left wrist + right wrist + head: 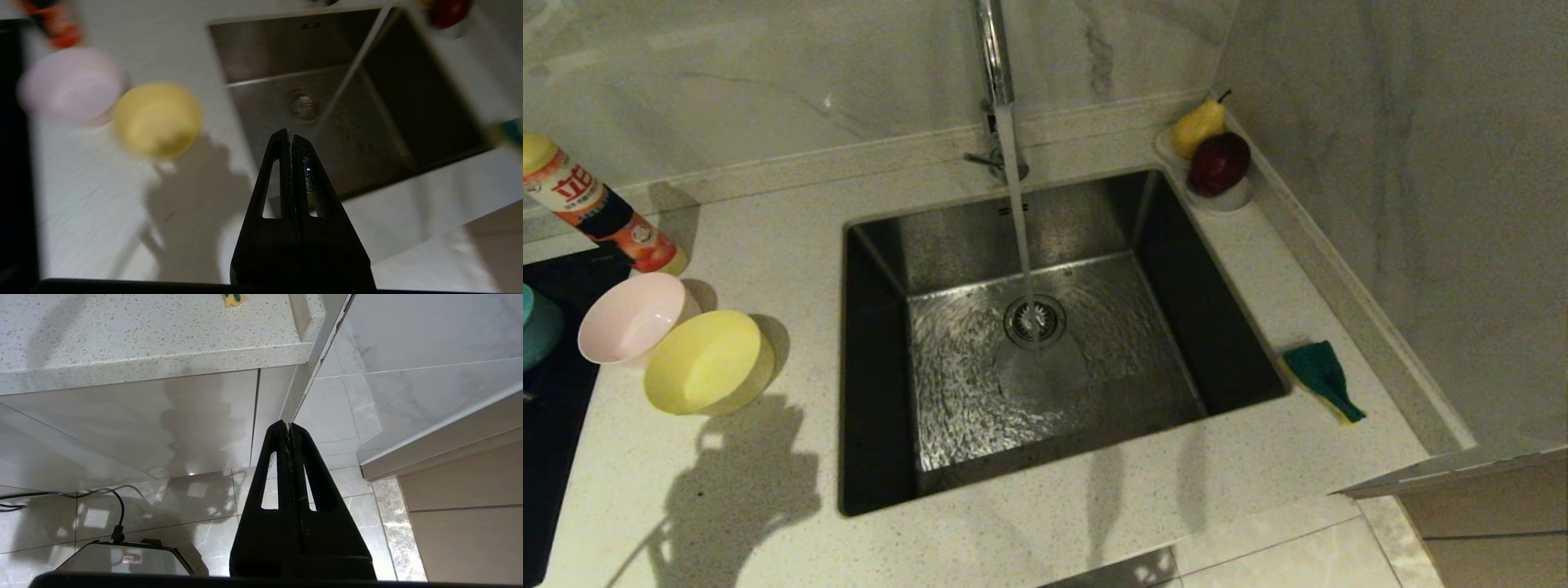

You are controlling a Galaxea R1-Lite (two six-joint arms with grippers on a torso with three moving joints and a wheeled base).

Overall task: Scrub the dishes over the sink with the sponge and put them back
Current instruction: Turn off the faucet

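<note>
The pale pink bowl [629, 317] and the yellow bowl [707, 362] stand upright on the counter left of the sink [1225, 327]. A blue bowl [538, 327] shows only partly at the left edge. The green-and-yellow sponge [1321, 377] lies on the counter right of the sink. Neither arm shows in the head view. My left gripper [290, 132] hangs shut and empty above the sink's near left corner, with the yellow bowl [157, 118] and pink bowl [69, 83] off to its side. My right gripper [288, 425] is shut and empty, parked below the counter edge.
Water runs from the chrome tap [992, 49] onto the drain strainer [1035, 320]. A detergent bottle [600, 212] stands at the back left beside a black hob [556, 425]. A white saucer [1229, 198] with a pear and an apple stands in the back right corner against the wall.
</note>
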